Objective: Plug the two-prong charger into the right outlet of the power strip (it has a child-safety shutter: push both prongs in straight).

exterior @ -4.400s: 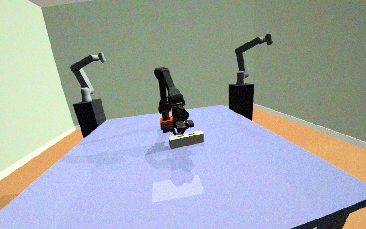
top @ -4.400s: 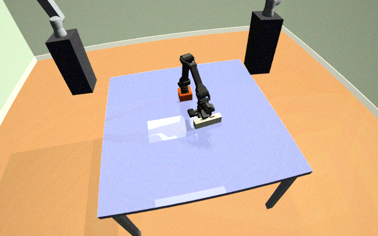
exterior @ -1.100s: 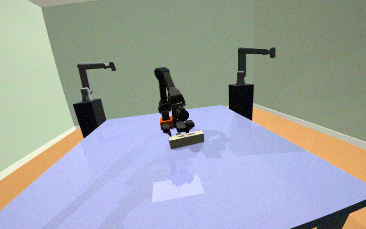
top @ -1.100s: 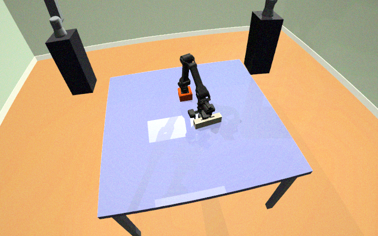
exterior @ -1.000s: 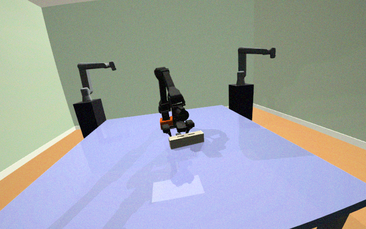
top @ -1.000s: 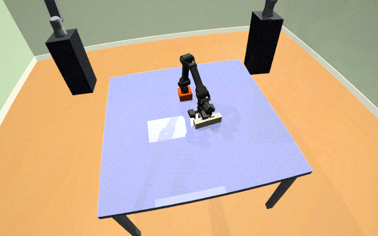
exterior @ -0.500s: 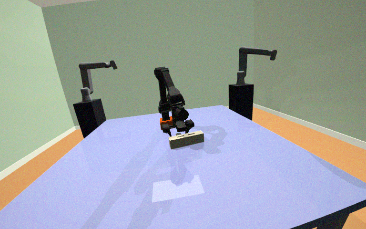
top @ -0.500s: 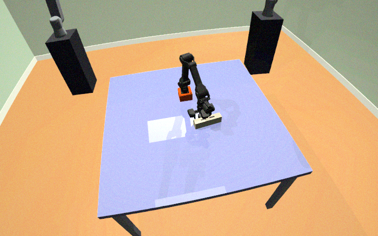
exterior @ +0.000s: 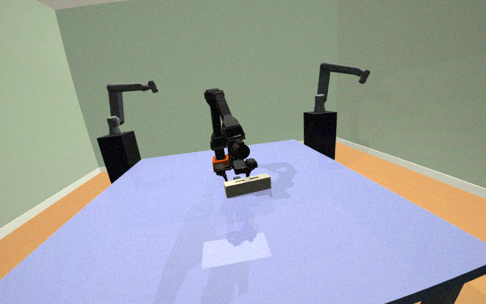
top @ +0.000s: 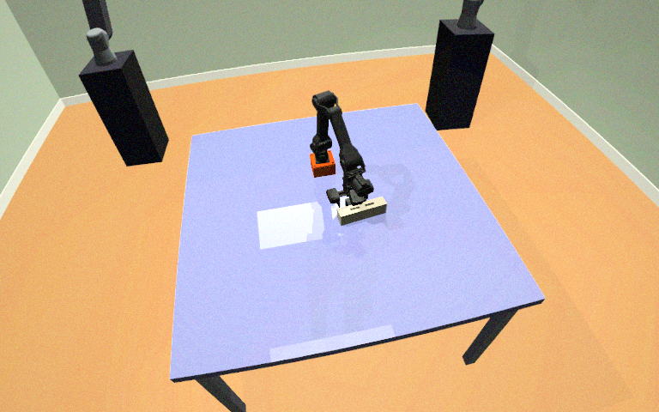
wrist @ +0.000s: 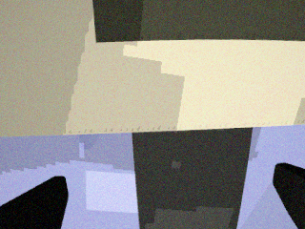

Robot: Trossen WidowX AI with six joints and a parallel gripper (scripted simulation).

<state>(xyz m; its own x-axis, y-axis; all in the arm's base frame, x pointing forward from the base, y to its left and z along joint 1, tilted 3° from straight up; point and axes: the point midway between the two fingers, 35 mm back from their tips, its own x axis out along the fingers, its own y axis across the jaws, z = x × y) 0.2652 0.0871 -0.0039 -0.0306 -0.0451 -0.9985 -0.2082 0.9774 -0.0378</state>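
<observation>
The cream power strip stands on the table with two dark outlet slots on top. The right one is toward its right end in the top and exterior views. A dark grey block, which looks like the charger, is just behind the strip; its prongs are not visible. My gripper is open, pointing down behind the strip. In the wrist view its fingertips are on either side of the block, with gaps to both. The strip hides part of the block in the wrist view.
The arm's orange base stands behind the strip on the blue table. Bright patches lie on the tabletop. Two grey arms on black pedestals stand beyond the table.
</observation>
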